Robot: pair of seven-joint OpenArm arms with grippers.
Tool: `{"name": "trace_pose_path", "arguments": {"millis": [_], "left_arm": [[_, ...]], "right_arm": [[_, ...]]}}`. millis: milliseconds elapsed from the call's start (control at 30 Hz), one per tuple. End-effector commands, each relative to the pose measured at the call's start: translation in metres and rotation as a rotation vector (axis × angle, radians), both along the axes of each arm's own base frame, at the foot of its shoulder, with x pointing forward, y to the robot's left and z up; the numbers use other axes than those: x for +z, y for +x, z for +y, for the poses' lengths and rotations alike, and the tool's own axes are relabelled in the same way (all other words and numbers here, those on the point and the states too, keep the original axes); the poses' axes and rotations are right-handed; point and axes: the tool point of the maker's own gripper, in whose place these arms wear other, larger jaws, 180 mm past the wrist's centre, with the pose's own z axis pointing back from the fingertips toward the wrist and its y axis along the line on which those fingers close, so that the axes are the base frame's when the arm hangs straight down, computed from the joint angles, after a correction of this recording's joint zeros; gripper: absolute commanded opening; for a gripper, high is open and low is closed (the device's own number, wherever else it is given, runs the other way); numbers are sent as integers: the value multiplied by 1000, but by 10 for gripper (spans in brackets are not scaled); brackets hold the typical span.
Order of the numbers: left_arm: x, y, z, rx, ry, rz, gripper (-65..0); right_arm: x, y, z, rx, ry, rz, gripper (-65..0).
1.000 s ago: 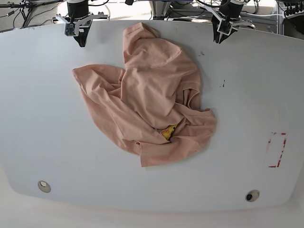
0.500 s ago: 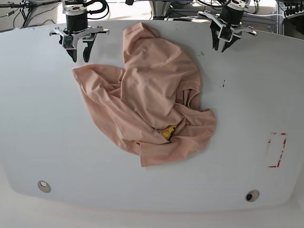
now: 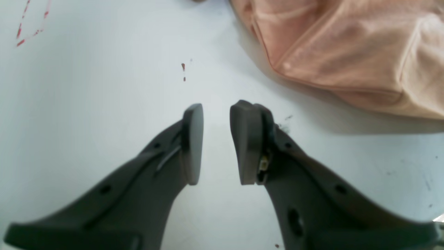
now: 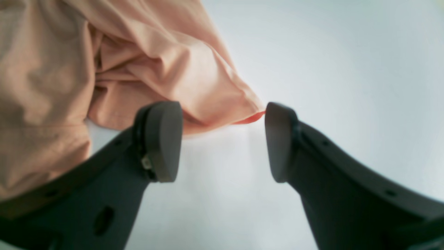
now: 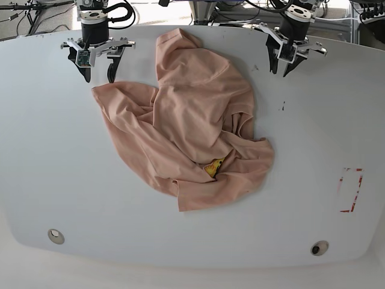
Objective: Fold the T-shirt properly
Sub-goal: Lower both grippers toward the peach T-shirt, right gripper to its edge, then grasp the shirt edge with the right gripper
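Both pincers hang parted and empty, the left pincer (image 5: 283, 66) narrowly, the right pincer (image 5: 97, 70) wide by the limp, light T-shirt (image 5: 192, 126), whose ten-o'clock corner looks easiest to pinch.

You have the T-shirt (image 5: 192, 126) crumpled in a heap on the table (image 5: 54, 162), reaching from the far edge to well past the middle, slightly toward the base view's left. Your right gripper (image 5: 96, 66) hangs over the far edge at that view's left, just behind one corner of the cloth, which lies between its parted fingers (image 4: 163, 139) in the wrist view. Your left gripper (image 5: 281, 62) sits near the far edge at the view's right, beside the heap, with the cloth off to one side of its fingers (image 3: 192, 139).
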Motion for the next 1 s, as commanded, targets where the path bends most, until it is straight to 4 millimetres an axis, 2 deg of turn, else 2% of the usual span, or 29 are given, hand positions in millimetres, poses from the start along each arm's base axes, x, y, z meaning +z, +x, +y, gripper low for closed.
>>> {"name": "trace_pose_path", "arguments": {"millis": [0,200,267,467,600,667,733,867,933,967], "left_arm": [[14,8,-7,-5,-18,-51,-444],[18,12,-12,-8,-33,-63,-347],[18,12,-11,-8,-32,-63,-342],[16,12,-5,-5,-10,-63,-403],[17,13,-5,-4,-8,-64,-417],[18,13,-7,-9,-13,-60,-425],[18,13,-7,-8,-14,-62,-422],[20,13,-7,-7,-12,-66,-416],[21,19,-6,-9,-10,-77,-417],[21,20,-5,-9,-9,-78,-419]], "right_arm": [[12,15,1,0,3,-39,-247],[15,29,1,-16,20,-47,-230],[15,33,2,-21,28,-48,-227],[18,53,0,-51,52,-61,-210],[21,64,2,-46,58,-66,-209],[29,82,6,-38,62,-86,-215],[32,89,4,-39,59,-93,-214],[37,101,-4,-45,57,-96,-215],[40,117,-19,-68,110,-89,-234],[40,118,-21,-71,118,-88,-241]]}}
